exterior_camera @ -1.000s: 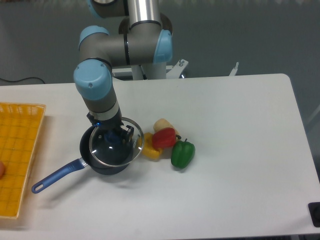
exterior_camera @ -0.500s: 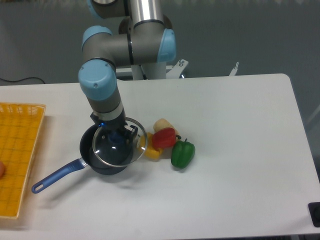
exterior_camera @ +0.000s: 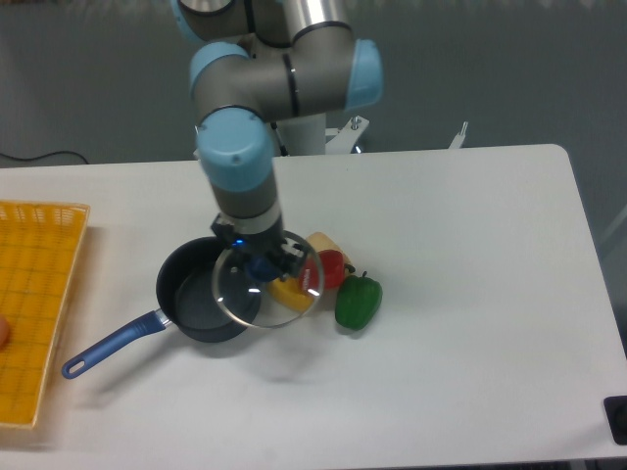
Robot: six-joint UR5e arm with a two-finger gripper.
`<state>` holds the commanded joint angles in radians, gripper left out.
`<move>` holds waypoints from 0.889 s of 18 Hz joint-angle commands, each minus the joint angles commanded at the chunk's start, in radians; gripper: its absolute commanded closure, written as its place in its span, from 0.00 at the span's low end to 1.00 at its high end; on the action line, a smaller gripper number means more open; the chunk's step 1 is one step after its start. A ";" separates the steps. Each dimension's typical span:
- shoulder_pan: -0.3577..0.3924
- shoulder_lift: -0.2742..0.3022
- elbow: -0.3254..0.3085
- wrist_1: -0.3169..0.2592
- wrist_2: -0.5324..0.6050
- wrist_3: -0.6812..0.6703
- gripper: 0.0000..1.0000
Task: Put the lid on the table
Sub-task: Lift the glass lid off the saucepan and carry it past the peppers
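Gripping the round glass lid (exterior_camera: 266,287) by its knob, the claw (exterior_camera: 263,264) risks setting it on the peppers (exterior_camera: 338,286).

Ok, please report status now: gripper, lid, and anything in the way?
Gripper shut on lid knob. Lid airborne, clear of saucepan. Peppers under and beside it; open table further right.

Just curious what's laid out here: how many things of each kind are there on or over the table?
Peppers and other vegetables: 4 (green, red, yellow, pale)
Saucepan: 1
Lid, held by the end effector: 1
Yellow tray: 1
Total: 7
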<state>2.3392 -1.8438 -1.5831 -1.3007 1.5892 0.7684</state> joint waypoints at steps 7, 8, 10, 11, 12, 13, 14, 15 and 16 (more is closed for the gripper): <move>0.159 0.012 0.002 -0.038 0.002 0.234 0.54; 0.184 0.012 0.002 -0.038 0.002 0.276 0.54; 0.233 0.011 0.002 -0.037 0.002 0.342 0.54; 0.253 0.009 0.002 -0.032 0.002 0.368 0.54; 0.271 0.008 0.002 -0.031 0.002 0.388 0.54; 0.290 0.003 0.003 -0.028 0.000 0.413 0.54; 0.305 -0.003 0.003 -0.025 0.000 0.440 0.54; 0.318 -0.018 0.002 -0.022 0.000 0.466 0.54; 0.330 -0.040 0.002 -0.005 0.000 0.489 0.54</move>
<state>2.6690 -1.8835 -1.5815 -1.3056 1.5892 1.2576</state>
